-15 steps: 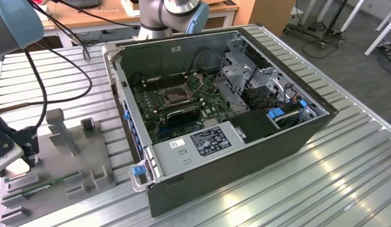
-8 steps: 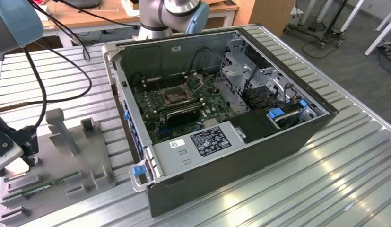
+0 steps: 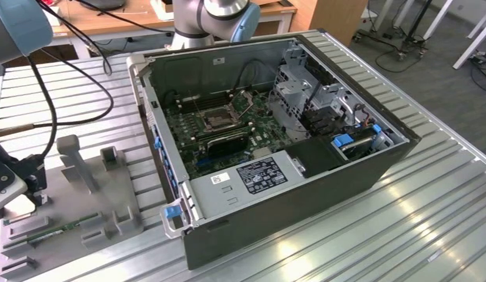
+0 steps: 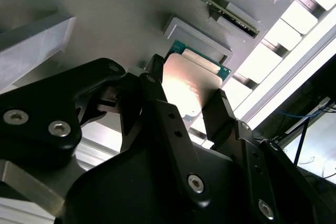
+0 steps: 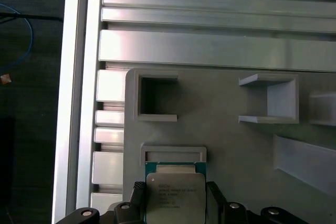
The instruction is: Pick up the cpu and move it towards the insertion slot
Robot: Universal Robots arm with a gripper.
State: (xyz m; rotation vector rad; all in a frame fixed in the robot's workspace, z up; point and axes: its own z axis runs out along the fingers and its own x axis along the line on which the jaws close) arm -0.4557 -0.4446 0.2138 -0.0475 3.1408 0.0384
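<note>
The cpu [image 5: 175,196] is a small square chip with a pale silvery top and a green rim. It sits between my gripper's [image 5: 176,190] two black fingers [image 5: 138,191], just off a low recess of the grey tray [image 5: 220,140]. In the second wrist view the fingers [image 4: 219,109] press on opposite edges of the cpu [image 4: 188,80]. In the exterior view my gripper [image 3: 15,200] hangs over the tray's [image 3: 86,194] end at the exterior view's far left. The insertion slot [image 3: 217,121] is a square socket on the green motherboard inside the open computer case, far from my gripper.
The open computer case [image 3: 305,194] stands in the middle of the ribbed metal table [image 3: 431,223], its walls rising around the motherboard. A thin green memory stick [image 3: 54,230] lies in the tray near my gripper. Upright tray posts [image 3: 74,158] stand between my gripper and the case. Cables [image 3: 47,106] hang behind.
</note>
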